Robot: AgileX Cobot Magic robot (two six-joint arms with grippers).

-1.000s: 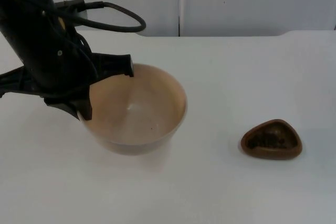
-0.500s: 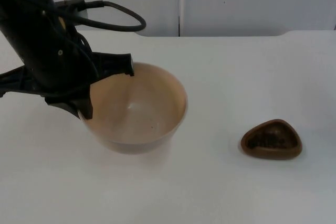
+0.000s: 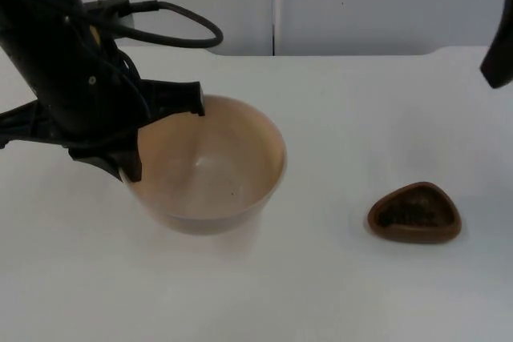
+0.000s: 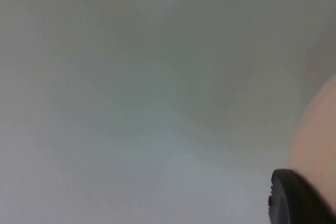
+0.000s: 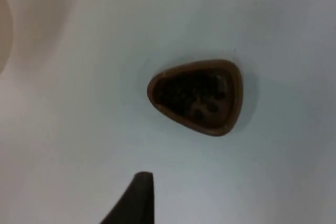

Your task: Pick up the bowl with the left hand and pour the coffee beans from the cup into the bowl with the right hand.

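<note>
Left gripper (image 3: 164,135): clamped on the rim of the tan round ceramic bowl (image 3: 210,167), at the bowl's left side.
Bowl: just above the white table (image 3: 337,118).
Brown rounded-triangle cup (image 3: 414,212): on the table, well right of the bowl, dark coffee beans (image 5: 197,95) inside.
Right gripper (image 3: 500,46): at the table's right edge, above the cup; cannot tell its fingers' state.

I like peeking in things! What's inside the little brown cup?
Dark coffee beans lie in the bottom of the brown cup. The cup's bottom is only partly hidden beneath them. The big bowl beside it looks empty.

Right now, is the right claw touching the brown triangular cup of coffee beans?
Apart. In the right wrist view, white table shows between the right claw's fingertip and the brown triangular cup.
</note>
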